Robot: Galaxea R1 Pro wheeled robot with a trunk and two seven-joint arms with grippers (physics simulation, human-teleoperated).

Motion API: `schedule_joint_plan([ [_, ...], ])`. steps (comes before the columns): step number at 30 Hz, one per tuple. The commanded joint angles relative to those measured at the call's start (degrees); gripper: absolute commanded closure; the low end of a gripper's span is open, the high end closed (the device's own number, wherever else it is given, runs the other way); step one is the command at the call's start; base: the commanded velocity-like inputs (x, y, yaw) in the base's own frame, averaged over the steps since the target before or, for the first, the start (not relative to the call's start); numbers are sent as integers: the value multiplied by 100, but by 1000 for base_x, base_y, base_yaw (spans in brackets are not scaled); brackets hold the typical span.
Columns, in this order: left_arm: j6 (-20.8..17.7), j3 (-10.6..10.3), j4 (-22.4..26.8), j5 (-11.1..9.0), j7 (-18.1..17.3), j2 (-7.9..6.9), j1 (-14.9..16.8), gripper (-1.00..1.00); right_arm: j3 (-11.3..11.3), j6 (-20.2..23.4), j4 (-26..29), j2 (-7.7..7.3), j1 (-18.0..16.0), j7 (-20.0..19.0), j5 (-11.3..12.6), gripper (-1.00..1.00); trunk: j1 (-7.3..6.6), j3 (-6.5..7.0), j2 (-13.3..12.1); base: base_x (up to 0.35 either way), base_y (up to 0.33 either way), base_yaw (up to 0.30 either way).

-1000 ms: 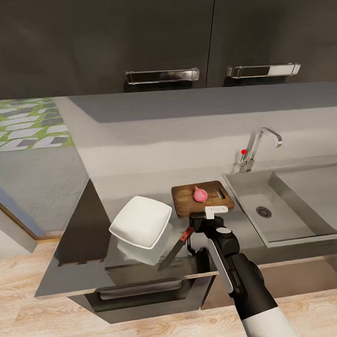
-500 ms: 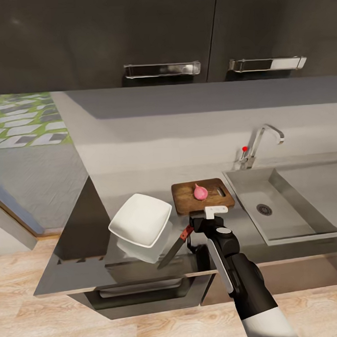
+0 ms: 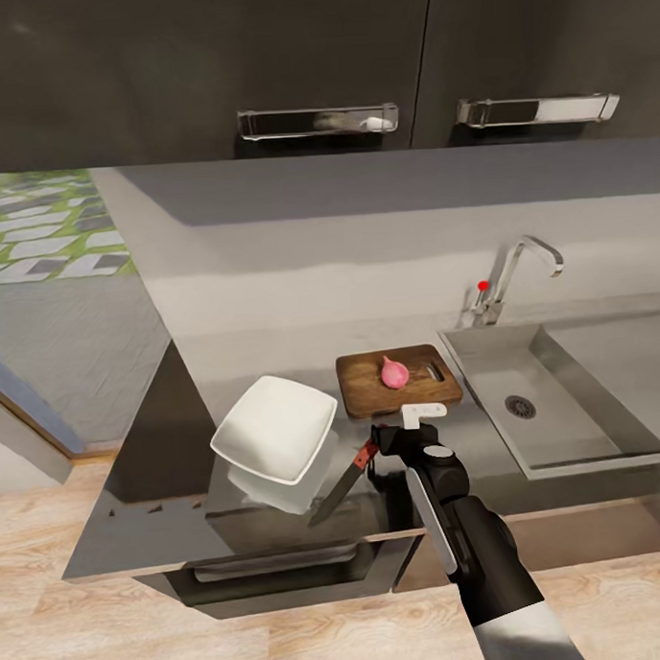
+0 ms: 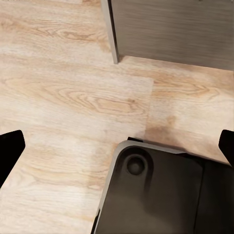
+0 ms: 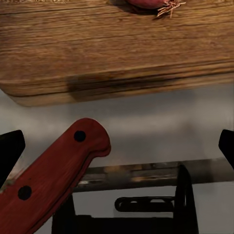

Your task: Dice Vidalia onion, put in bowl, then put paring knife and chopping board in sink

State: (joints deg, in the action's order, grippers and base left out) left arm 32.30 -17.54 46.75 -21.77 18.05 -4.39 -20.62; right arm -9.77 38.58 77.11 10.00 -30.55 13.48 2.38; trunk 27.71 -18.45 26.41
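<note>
My right claw hangs over the counter with its fingers spread wide, just short of the chopping board, and the paring knife lies beside it with the red handle nearest. The pink Vidalia onion sits on the board, between the white bowl and the sink. My left claw is also wide, above wooden floor.

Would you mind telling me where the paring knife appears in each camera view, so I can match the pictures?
Head view: the paring knife lies on the countertop between the bowl and the right gripper, blade pointing toward the counter's front edge.
Left wrist view: no knife; wooden floor.
Right wrist view: its red handle lies between the fingers.
Shared landmark: the chopping board with the onion.
</note>
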Motion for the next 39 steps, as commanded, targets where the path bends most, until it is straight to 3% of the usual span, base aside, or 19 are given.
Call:
schedule_joint_plan([
  [1, 13, -37, 10, -20, 53, -9, 1, -100, -8, 27, 7, 0, -4, 41, 26, -100, 4, -13, 9, 175, 58, 0],
  [24, 13, -37, 1, -20, 50, -7, -1, -100, -15, 27, 6, 0, -4, 40, 26, -100, 4, -29, 9, 27, 7, 0],
  [39, 13, -30, -34, -20, 50, -3, 2, -100, -16, 29, 6, 0, -4, 41, 26, -100, 4, -138, 9, 0, 0, 44],
])
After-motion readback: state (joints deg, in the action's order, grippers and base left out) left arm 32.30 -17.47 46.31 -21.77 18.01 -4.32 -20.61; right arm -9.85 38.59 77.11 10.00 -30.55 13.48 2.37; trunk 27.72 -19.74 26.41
